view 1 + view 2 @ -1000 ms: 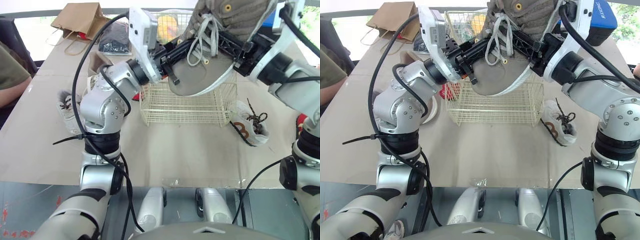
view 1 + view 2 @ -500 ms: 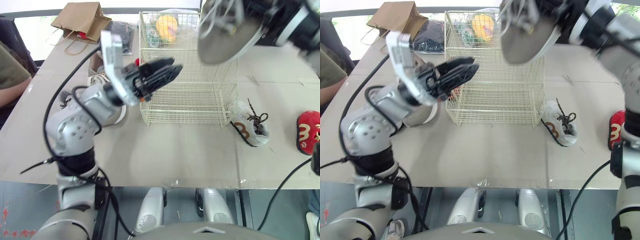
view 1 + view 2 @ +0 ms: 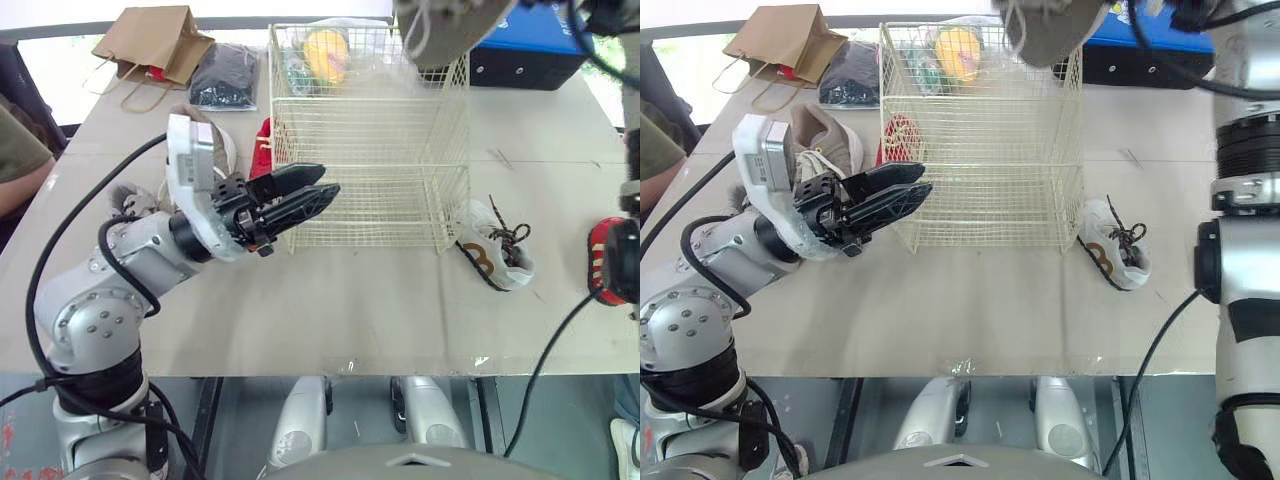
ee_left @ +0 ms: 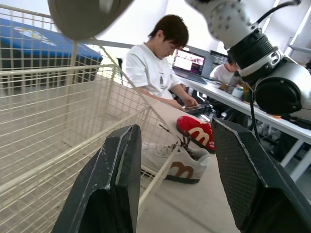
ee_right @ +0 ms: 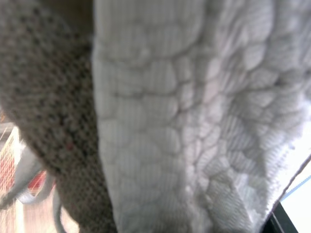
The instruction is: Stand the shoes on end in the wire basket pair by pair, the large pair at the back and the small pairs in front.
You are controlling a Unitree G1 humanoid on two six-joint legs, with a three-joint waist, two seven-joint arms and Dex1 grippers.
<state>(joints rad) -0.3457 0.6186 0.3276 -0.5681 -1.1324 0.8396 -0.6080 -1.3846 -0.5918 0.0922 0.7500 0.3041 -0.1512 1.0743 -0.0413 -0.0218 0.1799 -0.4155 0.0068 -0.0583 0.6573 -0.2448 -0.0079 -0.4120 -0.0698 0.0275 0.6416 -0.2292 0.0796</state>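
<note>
Left eye view has the large shoe [image 3: 450, 25] aloft on my right arm, grip not visible, the basket [image 3: 360, 200] straight below it, while my left tool [image 3: 328, 180] sits open, empty, beside the basket's near corner.

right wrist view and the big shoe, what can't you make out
- Right wrist view: the large grey shoe against the lens hides what lies beyond.
- Eye views: its upper is cut off by the top edge.
- Yellow item seen through the wire basket mesh: unidentifiable.
</note>
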